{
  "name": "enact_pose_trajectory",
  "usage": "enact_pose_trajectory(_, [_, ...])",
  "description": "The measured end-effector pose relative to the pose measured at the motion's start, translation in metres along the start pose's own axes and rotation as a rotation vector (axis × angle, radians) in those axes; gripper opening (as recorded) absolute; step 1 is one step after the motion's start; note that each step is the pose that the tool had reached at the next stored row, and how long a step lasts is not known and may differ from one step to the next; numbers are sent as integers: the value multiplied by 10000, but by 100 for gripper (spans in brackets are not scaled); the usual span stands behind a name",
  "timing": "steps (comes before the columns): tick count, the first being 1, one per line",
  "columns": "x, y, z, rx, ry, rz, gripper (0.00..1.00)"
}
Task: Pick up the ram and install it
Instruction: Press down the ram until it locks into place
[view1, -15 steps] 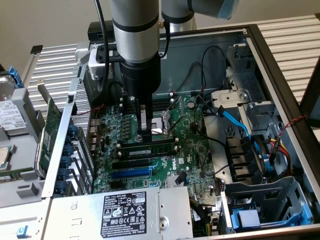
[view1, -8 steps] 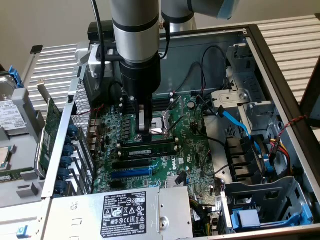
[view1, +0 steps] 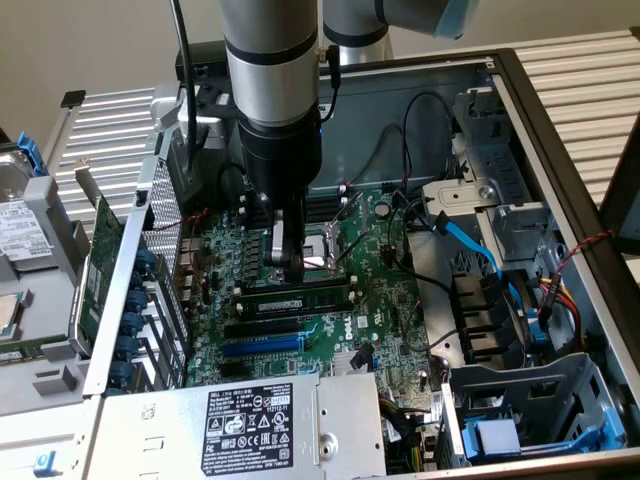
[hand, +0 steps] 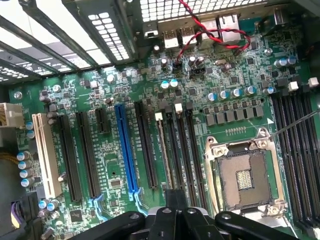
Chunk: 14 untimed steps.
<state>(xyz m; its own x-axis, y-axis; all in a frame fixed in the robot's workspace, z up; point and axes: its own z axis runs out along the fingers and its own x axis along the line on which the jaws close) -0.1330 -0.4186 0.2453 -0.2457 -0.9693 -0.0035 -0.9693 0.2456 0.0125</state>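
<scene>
Gripper (hand: 175, 212) closed, arm vertical over motherboard (view1: 330, 290), above ram (view1: 300, 297) in slot.

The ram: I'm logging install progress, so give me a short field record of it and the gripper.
ram: on edge in a long black slot, between the blue slot and the CPU socket
gripper: shut, low over the motherboard, by the ram's end
contact: cannot tell
held: nothing visible between the fingers
</scene>
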Motion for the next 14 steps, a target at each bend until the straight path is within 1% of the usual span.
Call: enact_pose_trajectory(14, [0,0,2,7,-21,1896,11])
